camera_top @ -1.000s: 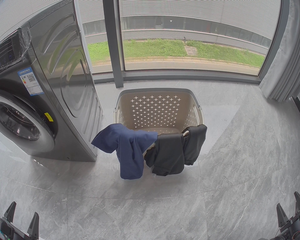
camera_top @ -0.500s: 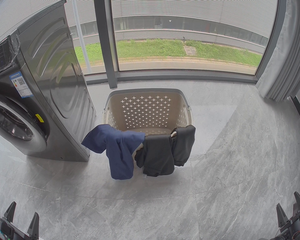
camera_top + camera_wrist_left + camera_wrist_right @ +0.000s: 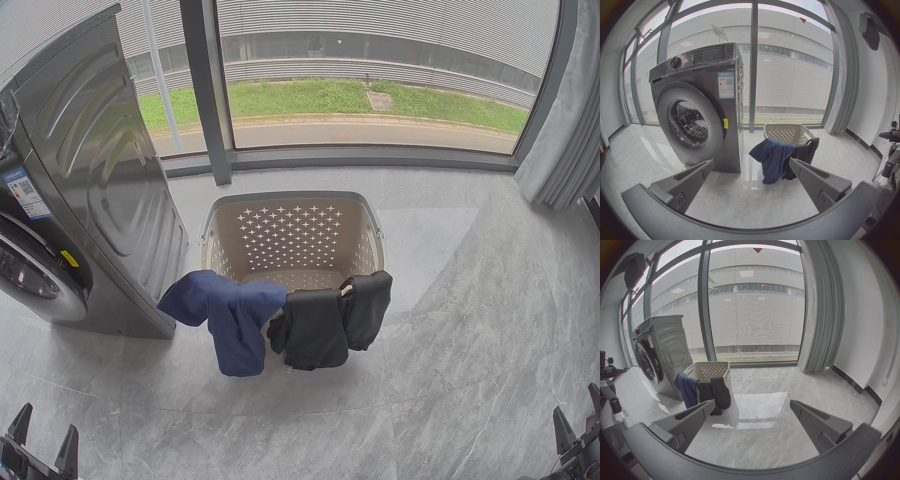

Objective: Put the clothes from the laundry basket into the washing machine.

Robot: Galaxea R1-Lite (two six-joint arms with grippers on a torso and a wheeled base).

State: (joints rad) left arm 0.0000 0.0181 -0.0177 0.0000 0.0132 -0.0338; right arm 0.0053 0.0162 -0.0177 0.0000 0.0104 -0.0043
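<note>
The basket (image 3: 290,234) stands on the floor (image 3: 437,375) just beside the washer (image 3: 106,175), before the window (image 3: 375,75). Both pieces of clothing hang over its near rim, on the robot's side. The blue garment (image 3: 234,325) is at the corner nearer the washer, and the black garment (image 3: 328,322) is next to it, the two touching where they meet. Draped this way, each leaves a loose fold hanging outside the wall. That probably suits a pinch from the front better than a reach down into the basket.

The left pincer (image 3: 49,417) and the right pincer (image 3: 575,398) sit low at the near edge of the head view, well apart from the basket. Each has its fingers spread wide and carries nothing. In both wrist views the basket lies far off beyond the open gap between the fingers. This reads as a ready posture for the approach, not a grasp.

No garment is in the washer yet, so the task appears to be at its start. The left wrist view faces the washer's front, where the round door (image 3: 690,123) looks shut, with the drum visible through its glass. If so, it would need opening before anything goes in. The left arm is on the washer's side and nearer the blue garment, so that piece seems the natural first pick. One risk is that the blue piece drags its black neighbour off the rim when it is pulled.
</note>
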